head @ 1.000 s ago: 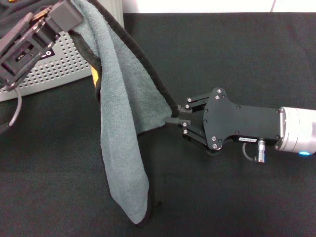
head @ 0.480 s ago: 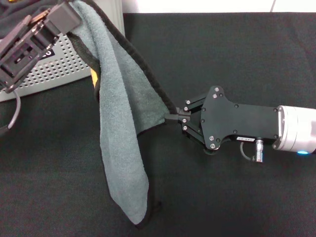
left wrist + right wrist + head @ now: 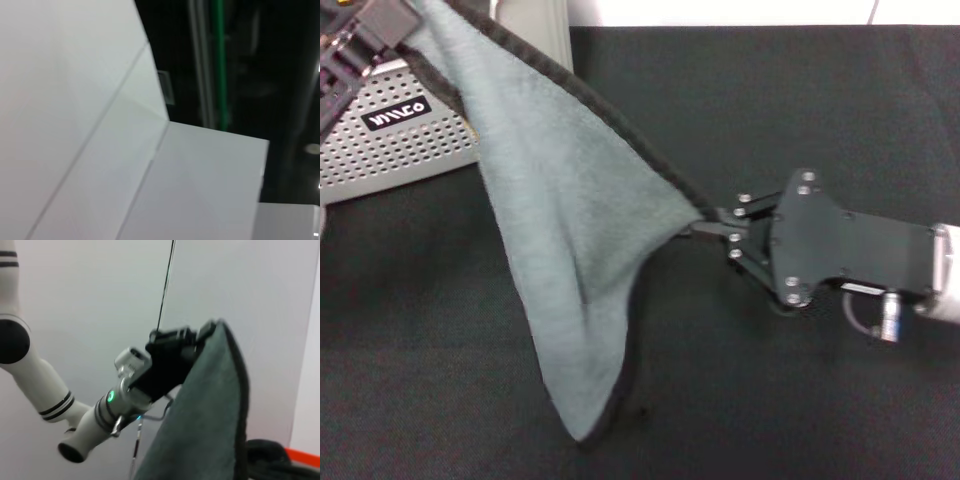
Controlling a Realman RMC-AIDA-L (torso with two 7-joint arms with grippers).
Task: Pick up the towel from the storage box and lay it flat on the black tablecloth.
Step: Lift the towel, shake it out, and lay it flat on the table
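The grey-green towel [image 3: 560,240] with black edging hangs in the air, stretched between both arms above the black tablecloth [image 3: 800,110]. At the top left my left gripper [image 3: 405,18] is shut on one upper corner. My right gripper [image 3: 705,222] is shut on the towel's right corner, at mid-height. The towel's loose lower corner droops toward the cloth near the front. Behind the left arm stands the light grey perforated storage box [image 3: 400,140] with its black label. In the right wrist view the towel [image 3: 205,425] runs up to the left gripper [image 3: 202,335].
A white surface strip [image 3: 720,12] borders the tablecloth's far edge. The left wrist view shows only pale wall panels [image 3: 100,150] and a dark background.
The right gripper has pulled its corner to the right and the left gripper has moved left. The towel has spread from a narrow fold into a wider, drooping triangle.
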